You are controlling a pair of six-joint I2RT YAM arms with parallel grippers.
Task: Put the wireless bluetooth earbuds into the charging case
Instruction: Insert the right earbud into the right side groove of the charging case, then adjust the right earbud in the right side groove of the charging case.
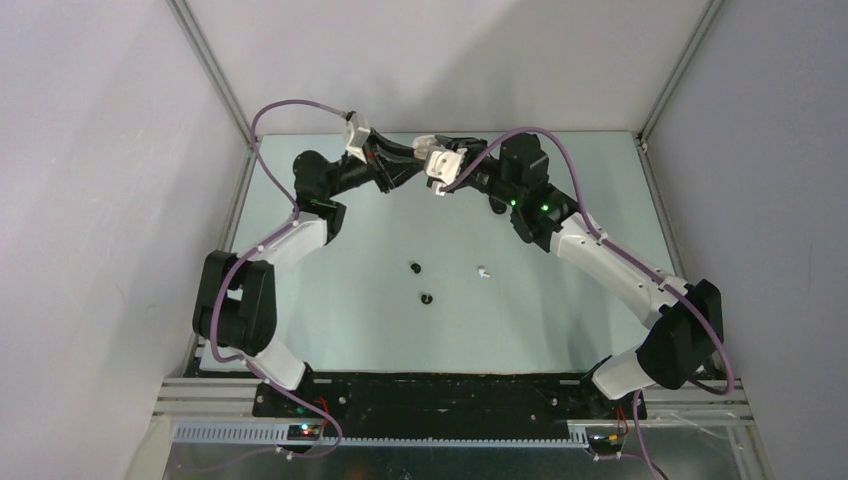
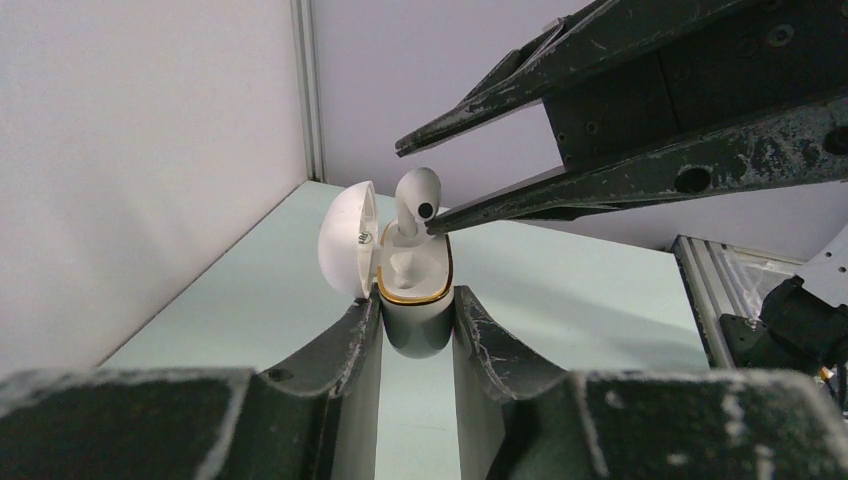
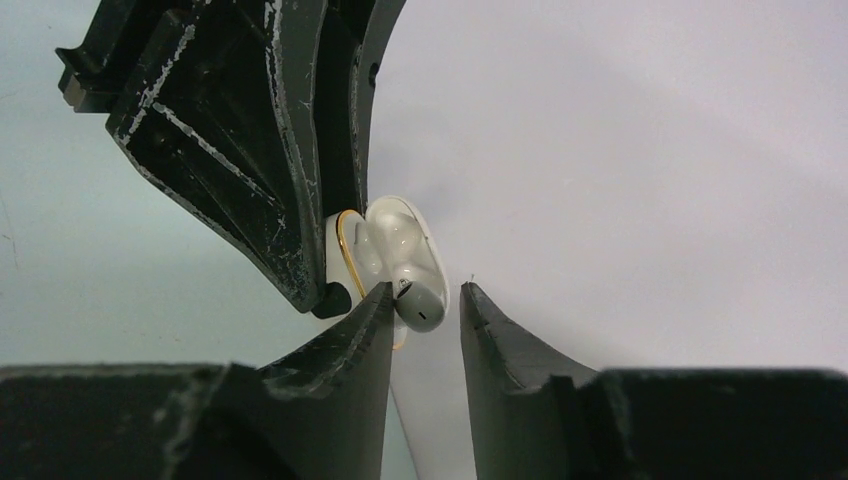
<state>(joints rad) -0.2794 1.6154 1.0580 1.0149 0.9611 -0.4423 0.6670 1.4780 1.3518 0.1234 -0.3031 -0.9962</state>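
My left gripper point(image 2: 416, 300) is shut on the white charging case point(image 2: 415, 325), held off the table with its lid point(image 2: 348, 238) swung open. A white earbud point(image 2: 415, 195) stands stem-down in the case. My right gripper point(image 3: 427, 292) is open around that earbud point(image 3: 420, 300). One of its fingers point(image 3: 360, 330) touches the bud and there is a gap to the other. In the top view both grippers meet at the far middle point(image 1: 428, 150). Two black earbuds point(image 1: 415, 267) point(image 1: 426, 298) and another white earbud point(image 1: 483, 271) lie on the table.
The pale green table point(image 1: 330, 300) is walled at the back and both sides, with metal corner posts point(image 1: 215, 80). A small dark object point(image 1: 495, 205) shows just under the right arm; I cannot tell what it is. The arm bases stand at the near edge.
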